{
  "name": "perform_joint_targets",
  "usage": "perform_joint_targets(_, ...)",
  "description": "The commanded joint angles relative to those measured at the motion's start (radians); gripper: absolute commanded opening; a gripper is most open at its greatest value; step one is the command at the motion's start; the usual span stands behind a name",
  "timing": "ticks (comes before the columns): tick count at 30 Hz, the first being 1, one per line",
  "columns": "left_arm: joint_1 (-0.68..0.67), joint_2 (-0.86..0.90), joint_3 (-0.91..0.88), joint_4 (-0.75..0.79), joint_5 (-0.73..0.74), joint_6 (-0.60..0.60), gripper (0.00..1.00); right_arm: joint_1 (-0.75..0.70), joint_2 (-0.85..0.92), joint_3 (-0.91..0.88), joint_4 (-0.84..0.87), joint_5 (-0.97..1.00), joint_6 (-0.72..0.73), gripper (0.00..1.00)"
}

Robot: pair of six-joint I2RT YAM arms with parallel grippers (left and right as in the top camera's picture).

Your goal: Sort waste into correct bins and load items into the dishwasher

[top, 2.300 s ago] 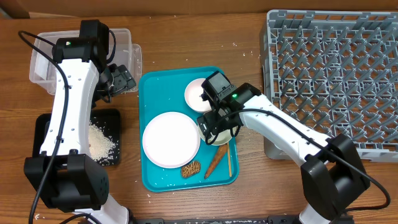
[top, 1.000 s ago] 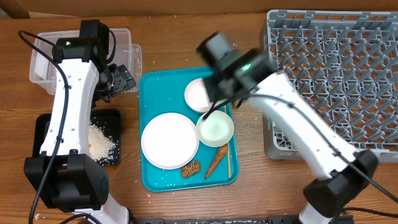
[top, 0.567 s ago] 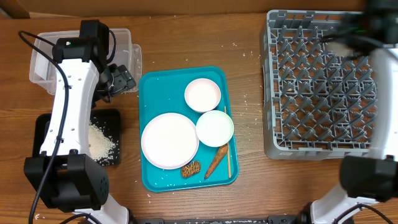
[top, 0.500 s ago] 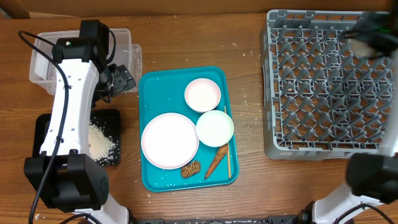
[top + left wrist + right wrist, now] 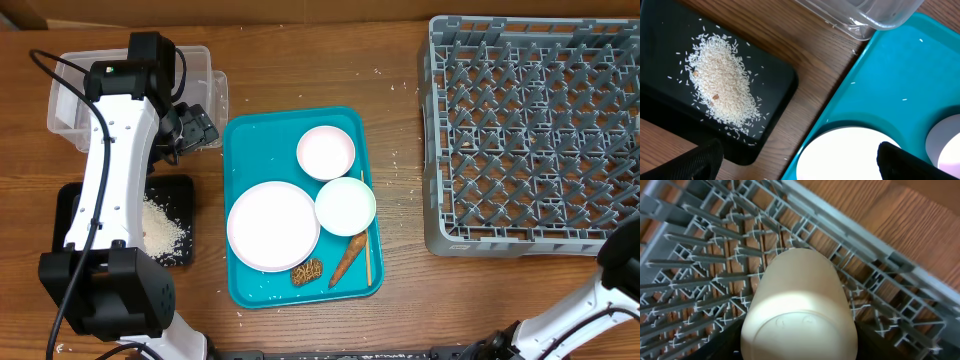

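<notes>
My right gripper is letting go of a beige cup, bottom-toward-camera just above the grey dishwasher rack near its edge; this gripper is out of the overhead view. The rack stands at the right. My left gripper is open and empty, just left of the teal tray and a large white plate. In the overhead view the left gripper hovers between the clear bin and the tray.
The tray holds the plate, a pinkish bowl, a pale green bowl, a carrot piece, a brown cookie and a chopstick. A black bin with rice sits at the left. Rice grains dot the table.
My right arm rose from the tray and swung right over the rack, out of the overhead view. The left arm has not moved.
</notes>
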Motion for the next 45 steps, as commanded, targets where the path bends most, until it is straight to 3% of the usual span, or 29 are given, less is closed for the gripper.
perform_joint_targets(1,-0.002,-0.005,-0.006,0.000,-0.013,-0.017,1.00,0.003,0.011,0.008,-0.002,-0.017,-0.001,0.77)
perform_joint_targets(3,-0.002,-0.005,-0.006,0.000,-0.013,-0.017,1.00,0.004,0.011,0.008,-0.003,-0.018,-0.001,0.88)
perform_joint_targets(5,-0.002,-0.005,-0.006,0.000,-0.013,-0.017,1.00,0.004,0.010,0.008,-0.013,-0.020,0.002,0.91)
perform_joint_targets(14,-0.002,-0.005,-0.006,0.000,-0.013,-0.017,1.00,0.018,-0.052,0.011,-0.066,-0.228,-0.006,0.90)
perform_joint_targets(18,-0.002,-0.005,-0.006,0.000,-0.013,-0.017,1.00,0.092,-0.134,0.011,-0.074,-0.400,-0.113,0.88)
perform_joint_targets(26,-0.002,-0.005,-0.006,0.000,-0.013,-0.017,1.00,0.518,-0.186,0.003,-0.089,-0.446,-0.237,0.89)
perform_joint_targets(33,-0.002,-0.005,-0.006,0.000,-0.013,-0.017,1.00,0.864,-0.075,0.001,-0.047,-0.266,-0.239,0.90)
perform_joint_targets(40,-0.002,-0.005,-0.006,0.000,-0.013,-0.017,1.00,1.068,0.101,0.001,-0.016,-0.085,-0.238,0.81)
perform_joint_targets(45,-0.002,-0.005,-0.006,0.000,-0.013,-0.017,1.00,1.139,0.190,0.001,-0.025,-0.097,-0.197,0.78)
